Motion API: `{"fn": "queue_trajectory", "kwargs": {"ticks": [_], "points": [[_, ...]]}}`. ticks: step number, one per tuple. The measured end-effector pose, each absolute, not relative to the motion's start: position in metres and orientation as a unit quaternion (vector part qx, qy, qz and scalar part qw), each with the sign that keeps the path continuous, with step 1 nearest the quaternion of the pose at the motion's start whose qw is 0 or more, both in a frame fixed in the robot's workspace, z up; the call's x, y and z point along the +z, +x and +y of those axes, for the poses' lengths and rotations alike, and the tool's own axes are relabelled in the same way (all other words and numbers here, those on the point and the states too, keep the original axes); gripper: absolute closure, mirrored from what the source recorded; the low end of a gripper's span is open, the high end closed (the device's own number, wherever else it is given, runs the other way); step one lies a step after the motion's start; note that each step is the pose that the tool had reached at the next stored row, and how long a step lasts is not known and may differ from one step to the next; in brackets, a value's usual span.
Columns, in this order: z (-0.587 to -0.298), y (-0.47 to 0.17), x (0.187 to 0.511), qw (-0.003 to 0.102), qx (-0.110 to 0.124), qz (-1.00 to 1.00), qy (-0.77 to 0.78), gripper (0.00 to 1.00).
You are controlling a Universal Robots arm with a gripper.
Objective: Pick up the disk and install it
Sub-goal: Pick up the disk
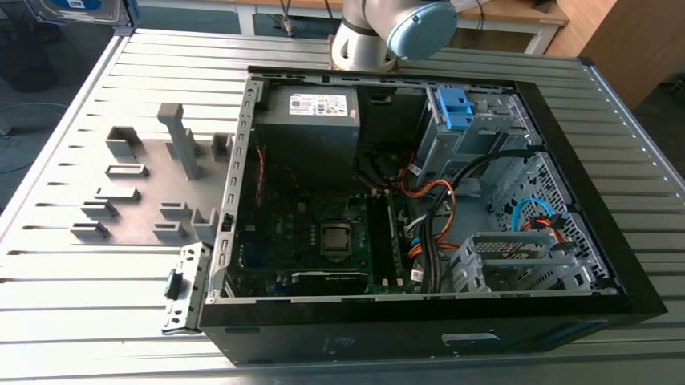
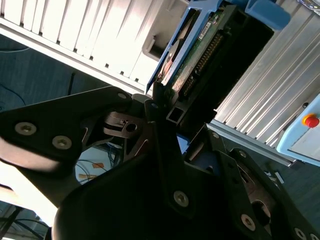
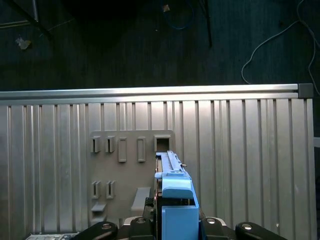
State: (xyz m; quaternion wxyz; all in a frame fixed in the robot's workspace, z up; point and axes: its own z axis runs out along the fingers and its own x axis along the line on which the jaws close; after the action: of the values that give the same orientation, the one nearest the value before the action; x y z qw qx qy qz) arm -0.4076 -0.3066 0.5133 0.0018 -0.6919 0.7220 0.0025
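The gripper (image 2: 167, 102) is clenched on the disk (image 2: 200, 45), which stands on edge in its blue frame. In the first wrist view, the grey fixture plate (image 3: 125, 180) lies just beyond the disk. Bare ribbed table (image 3: 250, 160) runs on to the far rail, and past it is dark floor (image 3: 125, 45).

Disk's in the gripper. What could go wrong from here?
1. Slip or tilt: the gripper seems to pinch the disk at one end only, so its long body might swing or slide in transit.
2. Snag: loose orange and black cables cross the open case beside the metal drive cage; the disk's blue frame could catch on them.
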Motion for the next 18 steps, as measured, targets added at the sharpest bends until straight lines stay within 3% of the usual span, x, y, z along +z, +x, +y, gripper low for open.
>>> {"fn": "queue_trajectory", "kwargs": {"ticks": [18], "points": [[-0.307, -0.408, 0.527, 0.002, 0.002, 0.722, -0.692, 0.64]]}}
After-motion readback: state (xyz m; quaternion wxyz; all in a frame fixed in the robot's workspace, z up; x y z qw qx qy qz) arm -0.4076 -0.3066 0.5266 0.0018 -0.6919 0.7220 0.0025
